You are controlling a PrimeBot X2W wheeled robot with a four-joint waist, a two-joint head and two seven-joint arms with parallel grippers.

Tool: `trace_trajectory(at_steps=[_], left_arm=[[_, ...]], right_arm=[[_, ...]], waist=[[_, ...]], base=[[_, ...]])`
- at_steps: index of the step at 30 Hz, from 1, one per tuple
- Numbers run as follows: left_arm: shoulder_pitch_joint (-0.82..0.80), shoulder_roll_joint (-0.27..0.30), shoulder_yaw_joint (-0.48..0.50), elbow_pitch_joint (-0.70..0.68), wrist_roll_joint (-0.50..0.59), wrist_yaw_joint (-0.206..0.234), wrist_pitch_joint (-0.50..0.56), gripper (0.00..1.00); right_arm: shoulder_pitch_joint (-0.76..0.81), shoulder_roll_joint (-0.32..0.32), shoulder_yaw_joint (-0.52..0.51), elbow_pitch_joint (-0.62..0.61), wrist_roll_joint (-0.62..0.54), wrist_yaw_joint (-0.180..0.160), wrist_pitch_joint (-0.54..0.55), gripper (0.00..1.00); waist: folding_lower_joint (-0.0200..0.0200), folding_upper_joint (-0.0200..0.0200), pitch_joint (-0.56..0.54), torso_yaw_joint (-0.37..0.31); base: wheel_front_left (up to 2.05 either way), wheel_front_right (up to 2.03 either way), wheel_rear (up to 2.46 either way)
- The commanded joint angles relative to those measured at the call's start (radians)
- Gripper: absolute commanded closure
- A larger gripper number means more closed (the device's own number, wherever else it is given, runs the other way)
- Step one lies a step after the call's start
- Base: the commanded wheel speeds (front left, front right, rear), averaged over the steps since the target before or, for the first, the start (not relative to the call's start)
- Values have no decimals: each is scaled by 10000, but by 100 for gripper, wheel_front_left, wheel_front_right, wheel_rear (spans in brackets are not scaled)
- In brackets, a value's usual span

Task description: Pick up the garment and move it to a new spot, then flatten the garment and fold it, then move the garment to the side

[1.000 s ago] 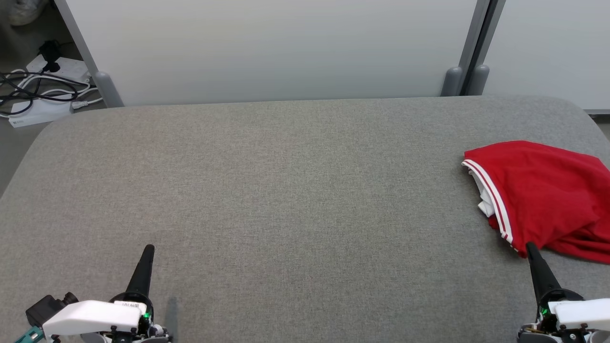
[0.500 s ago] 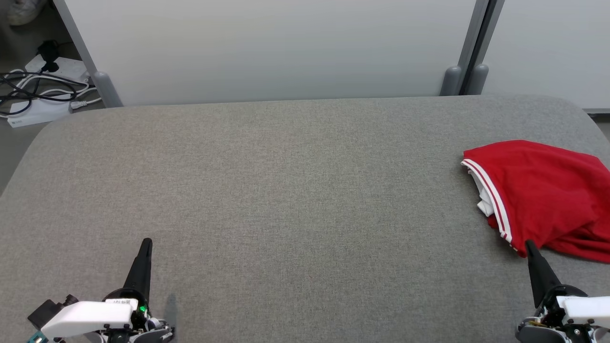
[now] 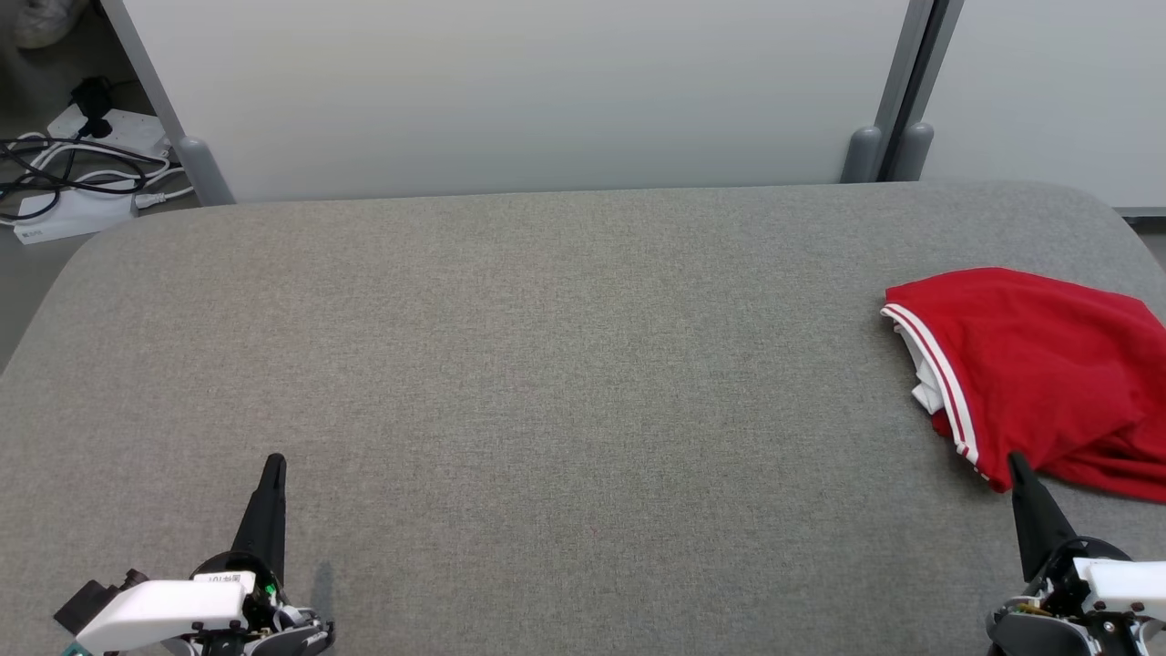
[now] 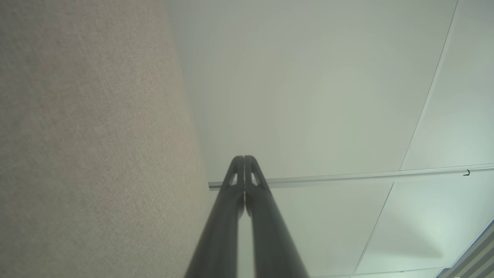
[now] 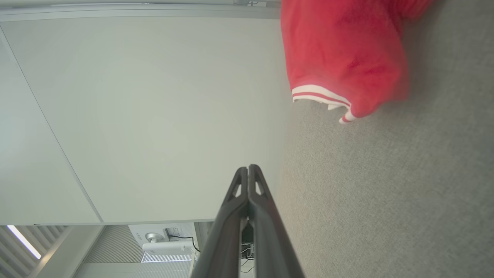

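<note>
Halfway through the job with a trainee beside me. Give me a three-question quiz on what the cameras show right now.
1. True or false: the red garment lies at the robot's right end of the grey table.
2. Pick one. The left gripper is: A) open; B) shut on nothing; C) shut on the garment.
3. Short answer: which gripper's tip is nearer the garment?

Key
1. True.
2. B. Its fingers are pressed together above bare table.
3. The right gripper, also shut, and clear of the cloth in its wrist view.
</note>
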Motion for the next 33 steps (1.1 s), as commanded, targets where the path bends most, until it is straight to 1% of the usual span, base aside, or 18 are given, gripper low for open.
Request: trace_trajectory(at_steps=[1,33], left_arm=[[-563,132,340,-225,-29,-86,55,100],[-568,87,404,-224,24,-86,106,100]], right_arm=[[-431,-81,185,-260,26,14,98,100],[-439,-18,96,-255,-49,14,169,100]], waist=[[0,0,0,1],[0,0,0,1]], base=[[0,0,0],[0,0,0]])
